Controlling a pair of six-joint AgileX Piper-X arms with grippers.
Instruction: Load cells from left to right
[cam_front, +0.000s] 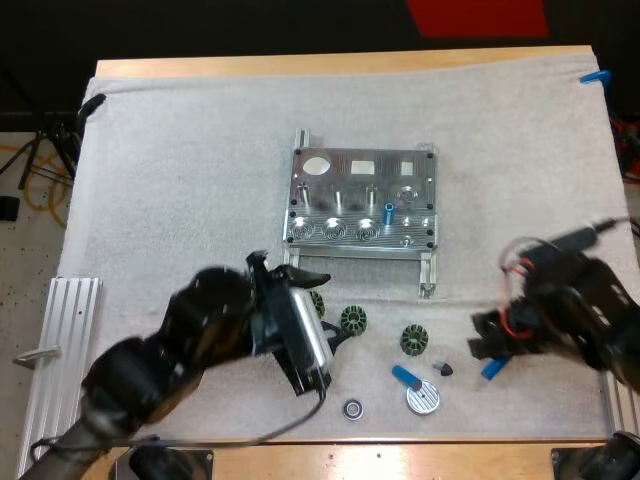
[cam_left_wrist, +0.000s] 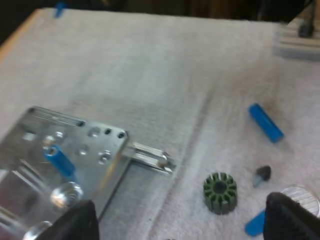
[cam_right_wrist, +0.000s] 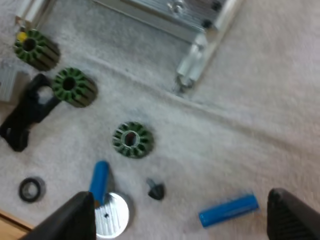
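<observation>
**Three blue cylinders, three green rings, both grippers empty**

Three cylinders counted: a standing cylinder (cam_front: 389, 212) upright in the metal fixture (cam_front: 362, 165); a second cylinder (cam_front: 405, 377) flat on the white mat (cam_front: 200, 180), touching one silver disc (cam_front: 423, 399); a third cylinder (cam_right_wrist: 229, 210) loose on the mat.

Three green toothed rings (cam_right_wrist: 132, 139) in front of the fixture, plus one dark cone (cam_right_wrist: 156, 190) and one black washer (cam_front: 352, 408).

Right gripper (cam_right_wrist: 180, 217): fingers spread apart, nothing held, third cylinder lying below, between them, untouched.

Left gripper (cam_left_wrist: 180, 217): fingers likewise apart, nothing held, over the mat before the fixture, clear of every cylinder.
</observation>
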